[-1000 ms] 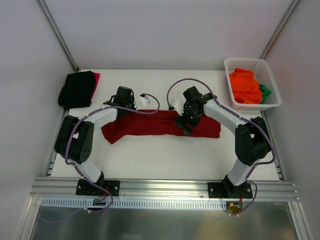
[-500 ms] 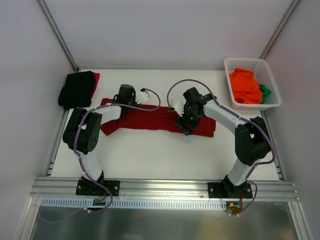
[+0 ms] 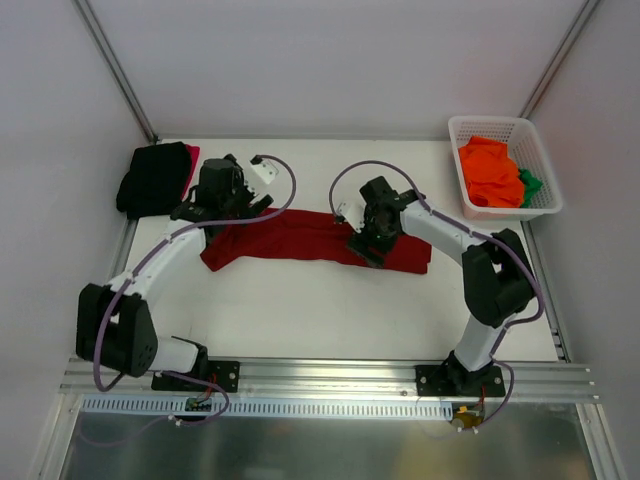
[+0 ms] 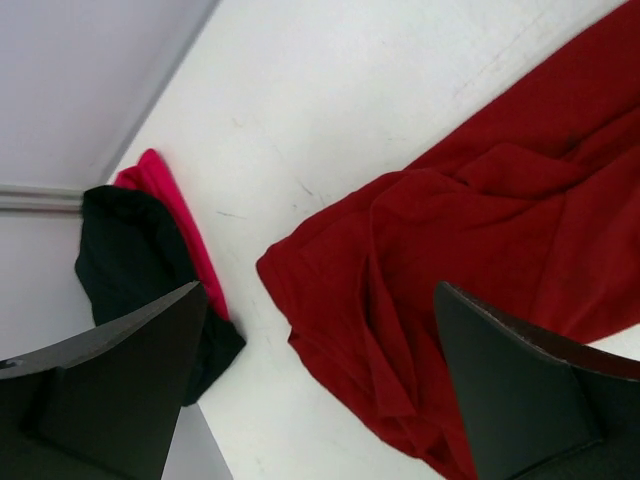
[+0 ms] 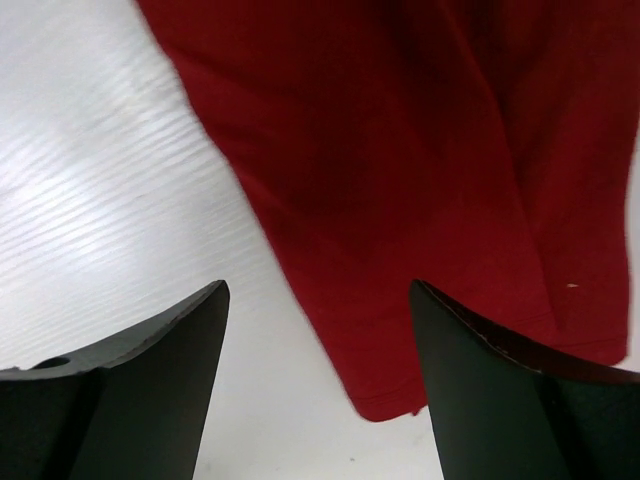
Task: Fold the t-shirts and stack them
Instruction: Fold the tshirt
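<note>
A dark red t-shirt (image 3: 300, 235) lies as a long crumpled strip across the middle of the table. My left gripper (image 3: 225, 195) hangs open above its left end, nothing between the fingers. In the left wrist view the dark red t-shirt (image 4: 480, 230) bunches under the left gripper (image 4: 315, 300). My right gripper (image 3: 368, 240) stands open over the strip's right part. The right wrist view has the dark red t-shirt (image 5: 400, 150) with a hem corner below the right gripper (image 5: 318, 290). A folded black t-shirt (image 3: 152, 178) rests on a bright red one (image 3: 192, 160) at the back left.
A white lattice basket (image 3: 455, 122) at the back right holds an orange t-shirt (image 3: 490, 172) and a green one (image 3: 530, 185). Grey walls close in the table on three sides. The black t-shirt (image 4: 125, 250) and bright red t-shirt (image 4: 175, 225) lie just left of the left gripper.
My left gripper has opened and let go of the dark red t-shirt, then swung back and to the left. The shirt's left end now lies flatter. The right gripper shifted slightly.
</note>
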